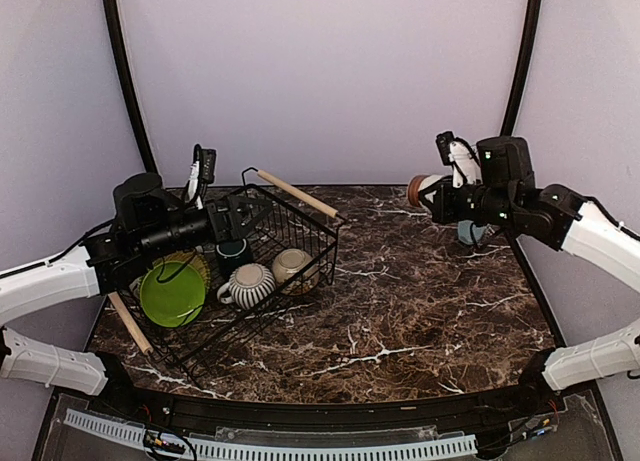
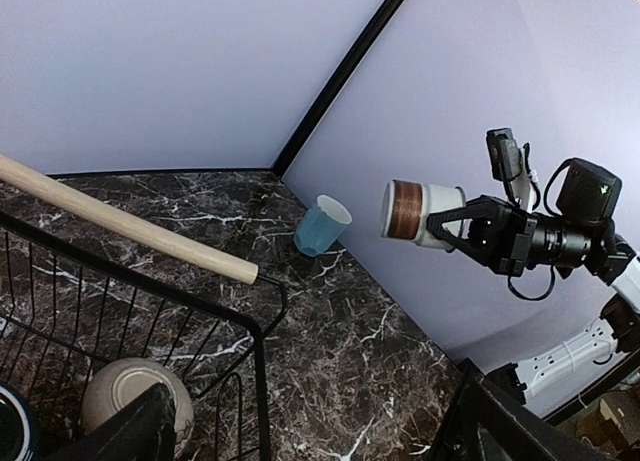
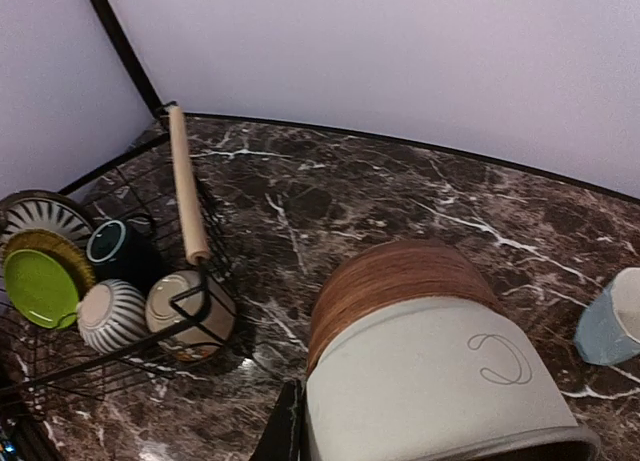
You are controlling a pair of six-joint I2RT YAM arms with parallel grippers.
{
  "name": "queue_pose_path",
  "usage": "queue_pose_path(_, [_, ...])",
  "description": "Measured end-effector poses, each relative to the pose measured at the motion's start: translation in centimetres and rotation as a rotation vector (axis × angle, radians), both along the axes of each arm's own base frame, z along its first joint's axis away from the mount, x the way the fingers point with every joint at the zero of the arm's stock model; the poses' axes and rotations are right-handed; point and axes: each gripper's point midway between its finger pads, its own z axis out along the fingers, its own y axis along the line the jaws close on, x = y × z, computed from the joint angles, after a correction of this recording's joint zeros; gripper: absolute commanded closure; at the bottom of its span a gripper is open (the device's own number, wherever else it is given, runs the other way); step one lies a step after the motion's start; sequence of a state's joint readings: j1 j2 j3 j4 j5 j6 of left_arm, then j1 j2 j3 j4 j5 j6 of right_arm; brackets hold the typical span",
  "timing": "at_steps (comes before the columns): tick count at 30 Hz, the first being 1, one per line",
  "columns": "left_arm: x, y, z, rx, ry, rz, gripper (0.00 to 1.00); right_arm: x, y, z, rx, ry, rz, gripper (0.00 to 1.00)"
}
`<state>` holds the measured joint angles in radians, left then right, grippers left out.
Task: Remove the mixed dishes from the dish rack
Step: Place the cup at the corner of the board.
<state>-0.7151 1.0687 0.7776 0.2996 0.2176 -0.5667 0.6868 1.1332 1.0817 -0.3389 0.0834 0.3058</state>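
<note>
The dish rack (image 1: pixel 300 231) stands at the table's left. In it are a lime green plate (image 1: pixel 172 291), an olive-yellow plate (image 3: pixel 50 246), a striped plate (image 3: pixel 40 216), a dark teal mug (image 1: pixel 234 251), a striped mug (image 1: pixel 250 284) and a cream bowl (image 1: pixel 295 268). My left gripper (image 1: pixel 240 216) hovers open over the rack's back part, holding nothing. At the right, my right gripper (image 1: pixel 440 199) is raised above the table and shut on a small white cup (image 3: pixel 430 371) with a brown base, held on its side. A light blue cup (image 2: pixel 322 224) lies on the table by the right wall.
The rack's wooden handles stick out at its back right (image 1: pixel 295 193) and front left (image 1: pixel 130 323). Purple walls with black corner posts close in the marble table (image 1: pixel 420 301). The right arm's white link (image 1: pixel 605 243) runs along the right edge.
</note>
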Motion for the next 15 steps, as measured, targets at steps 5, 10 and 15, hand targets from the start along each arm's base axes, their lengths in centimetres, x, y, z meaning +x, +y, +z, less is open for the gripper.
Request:
queue_pose_path(5, [-0.1, 1.0, -0.4, 0.086, -0.015, 0.031, 0.01, 2.2, -6.4, -2.2, -0.208, 0.103, -0.186, 1.0])
queue_pose_path(10, [-0.2, 1.8, -0.8, 0.133, -0.027, 0.058, 0.01, 4.0, -11.5, -8.3, -0.368, 0.344, -0.315, 1.0])
queue_pose_path(15, [-0.2, 2.0, -1.6, 0.164, -0.017, 0.061, 0.01, 4.6, -15.1, -13.6, -0.492, 0.555, -0.393, 1.0])
